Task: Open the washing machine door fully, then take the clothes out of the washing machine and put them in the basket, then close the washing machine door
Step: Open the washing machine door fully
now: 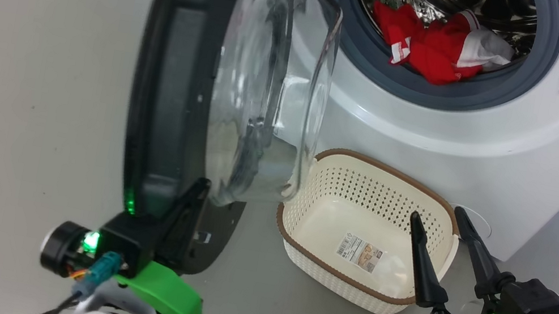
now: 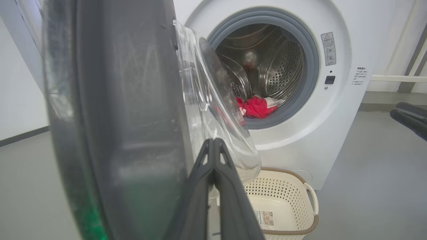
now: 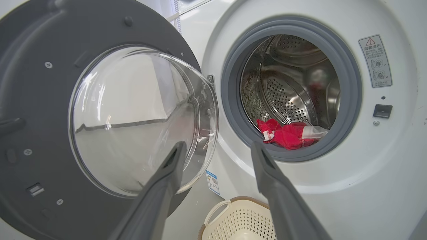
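Observation:
The washing machine door [image 1: 167,74] stands swung open to the left of the washing machine [image 1: 433,132], its glass bowl facing right. Red and white clothes [image 1: 436,49] lie at the drum's front lip, also seen in the right wrist view [image 3: 287,135]. The basket [image 1: 370,163] sits on the floor below the opening and holds just its label. My left gripper [image 1: 199,186] is shut on nothing, its fingers [image 2: 213,153] lying along the door's inner face beside the glass. My right gripper [image 1: 438,217] hangs open over the basket's right end, aimed at the opening [image 3: 217,148].
Grey floor spreads to the left of the door and in front of the basket. The door [image 3: 33,100] juts out beside my left gripper. A latch slot [image 3: 382,111] and a warning sticker sit on the machine's front, right of the grey ring.

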{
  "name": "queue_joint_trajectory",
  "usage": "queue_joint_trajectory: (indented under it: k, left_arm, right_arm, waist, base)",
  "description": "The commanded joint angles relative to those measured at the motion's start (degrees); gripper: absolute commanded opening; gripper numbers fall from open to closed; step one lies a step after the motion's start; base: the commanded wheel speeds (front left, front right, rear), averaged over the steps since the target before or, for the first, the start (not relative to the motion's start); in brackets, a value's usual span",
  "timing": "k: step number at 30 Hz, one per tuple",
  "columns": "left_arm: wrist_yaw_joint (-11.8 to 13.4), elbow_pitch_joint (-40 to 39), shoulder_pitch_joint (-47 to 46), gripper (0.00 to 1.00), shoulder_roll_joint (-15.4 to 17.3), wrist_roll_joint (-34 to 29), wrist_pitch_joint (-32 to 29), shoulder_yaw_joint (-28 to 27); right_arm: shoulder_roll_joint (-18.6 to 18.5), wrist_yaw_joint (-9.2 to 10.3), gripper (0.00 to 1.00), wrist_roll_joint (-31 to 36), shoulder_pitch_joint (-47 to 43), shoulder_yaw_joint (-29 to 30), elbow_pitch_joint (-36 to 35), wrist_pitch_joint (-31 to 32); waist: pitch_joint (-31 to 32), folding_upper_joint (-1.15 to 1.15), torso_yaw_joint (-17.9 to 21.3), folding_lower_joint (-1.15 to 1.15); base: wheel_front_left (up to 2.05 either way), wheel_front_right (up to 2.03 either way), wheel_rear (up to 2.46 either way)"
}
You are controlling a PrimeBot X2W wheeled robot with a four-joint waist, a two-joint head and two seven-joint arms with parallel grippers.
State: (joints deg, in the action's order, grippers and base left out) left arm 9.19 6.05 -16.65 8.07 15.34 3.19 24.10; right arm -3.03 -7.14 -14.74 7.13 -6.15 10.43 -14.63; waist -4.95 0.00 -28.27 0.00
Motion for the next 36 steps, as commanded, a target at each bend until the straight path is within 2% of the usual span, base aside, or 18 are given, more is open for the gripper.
queue_joint_trajectory:
  k: [1,10,20,36]
  left_arm:
    - [1.69,-0.34,-0.90,0.00,2.41,0.43,0.39,-3.93]
    - [5.56,0.42,-1.39,0.00,5.05,0.47,1.22,-8.73]
    - [8.00,1.41,-1.19,0.00,6.80,1.81,2.10,-12.79]
    - [7.59,7.50,-3.45,0.00,8.71,5.75,7.73,-18.39]
  right_arm:
    - [0.15,-0.35,1.00,-0.34,0.45,-1.35,-1.51,-0.37]
    - [0.15,-0.35,1.00,0.75,0.75,-1.14,-1.75,-0.37]
    - [0.15,-0.35,1.00,1.82,0.97,-0.76,-1.82,-0.37]
    - [0.15,-0.35,1.00,3.22,1.26,-0.53,-1.94,0.26]
  waist:
    - [-0.49,0.00,0.35,0.00]
    - [-2.14,0.00,1.20,0.00]
    - [-3.17,0.00,1.12,0.00]
    - [-4.09,0.00,0.88,0.00]
  base:
    - [0.00,0.00,0.00]
    - [0.00,0.00,0.00]
    - [0.00,0.00,0.00]
    - [0.00,0.00,0.00]
